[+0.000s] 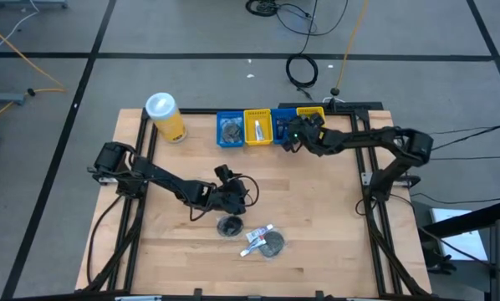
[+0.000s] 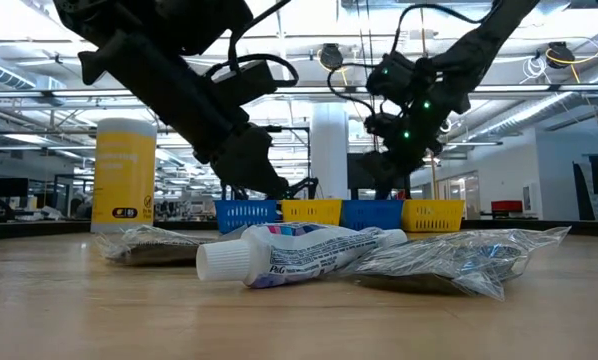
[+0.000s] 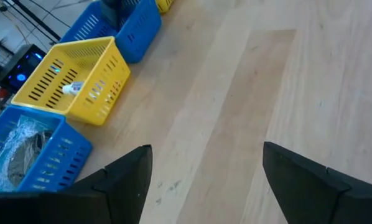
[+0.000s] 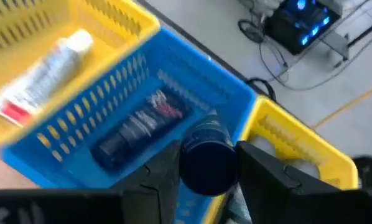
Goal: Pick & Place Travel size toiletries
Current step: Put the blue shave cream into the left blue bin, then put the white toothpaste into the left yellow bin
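Bottle: small dark bottle clamped in the right pincer, hanging right above the blue bin — lined up for a drop, I'd say.
Bin contents: another dark tube already lies below the pincer.
Right arm: stretched out to the bin row.
Left pincer: fingers apart, empty, over bare surface.
Waiting: white tube and bagged discs just beyond the left pincer.

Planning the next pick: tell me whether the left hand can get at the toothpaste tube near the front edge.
Probably yes. The left hand is open and hovers just behind the toothpaste tube, with only bare table between; a bagged disc lies close beside.
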Motion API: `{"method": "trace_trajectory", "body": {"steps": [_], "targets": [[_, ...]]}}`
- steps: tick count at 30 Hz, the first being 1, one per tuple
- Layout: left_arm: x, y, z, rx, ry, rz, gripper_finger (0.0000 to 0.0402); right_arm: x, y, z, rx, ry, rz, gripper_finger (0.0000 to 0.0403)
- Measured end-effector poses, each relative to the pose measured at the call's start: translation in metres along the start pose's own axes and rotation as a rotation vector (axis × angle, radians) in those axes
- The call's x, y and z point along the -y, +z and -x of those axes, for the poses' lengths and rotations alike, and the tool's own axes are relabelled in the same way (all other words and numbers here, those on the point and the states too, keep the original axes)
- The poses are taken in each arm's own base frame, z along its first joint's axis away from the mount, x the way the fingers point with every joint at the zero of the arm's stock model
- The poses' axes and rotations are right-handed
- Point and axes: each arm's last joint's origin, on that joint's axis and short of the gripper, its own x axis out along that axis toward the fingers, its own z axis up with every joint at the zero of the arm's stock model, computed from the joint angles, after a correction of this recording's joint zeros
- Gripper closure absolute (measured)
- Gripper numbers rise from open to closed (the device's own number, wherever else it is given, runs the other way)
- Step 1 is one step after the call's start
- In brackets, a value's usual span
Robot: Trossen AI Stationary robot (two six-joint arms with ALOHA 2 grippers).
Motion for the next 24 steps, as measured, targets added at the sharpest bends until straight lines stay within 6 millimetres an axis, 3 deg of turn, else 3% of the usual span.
{"method": "trace_trajectory", "body": {"steps": [12,24], "targets": [[0.0001,0.0002,-0.0002,0.000,-0.009,0.003,0.0112,0.0036,0.0004,-0.0097,-0.004,0.055,-0.055,0.0259],[0.0001,-0.0001,-0.0002,-0.002,-0.009,0.003,0.0119,0.0009,0.0065,-0.0097,0.043,0.161,-0.053,0.0169]]}}
